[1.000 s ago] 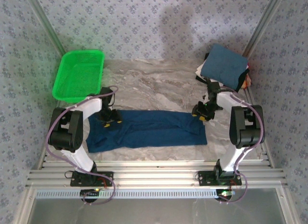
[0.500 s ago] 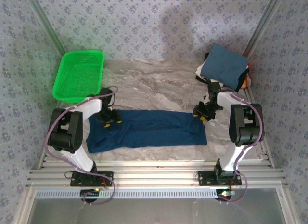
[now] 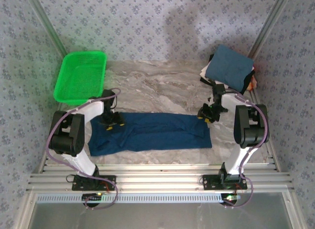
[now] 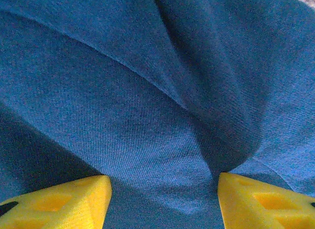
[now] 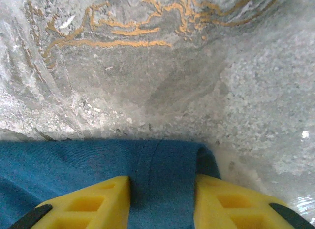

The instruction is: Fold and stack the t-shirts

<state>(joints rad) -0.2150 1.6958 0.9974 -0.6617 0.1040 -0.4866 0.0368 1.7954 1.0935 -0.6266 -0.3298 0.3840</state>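
Teal-blue t-shirt [image 3: 150, 132]: from above, you see it spread flat across the near table [image 3: 162, 86], left gripper [image 3: 112, 124] and right gripper [image 3: 206, 115] at its far edge. Folded stack [image 3: 230, 67] far right; green basket [image 3: 80, 76] far left.
Left wrist: your jaws parted over bunched cloth [image 4: 147, 91].
Right wrist: your jaws straddle the hem [image 5: 157, 175]; whether they pinch it, you cannot tell.

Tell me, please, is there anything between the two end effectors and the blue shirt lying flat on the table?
Nothing visible. The left end effector has cloth of the blue shirt directly between its fingers. The right end effector straddles the shirt's far edge, with bare marble table beyond.
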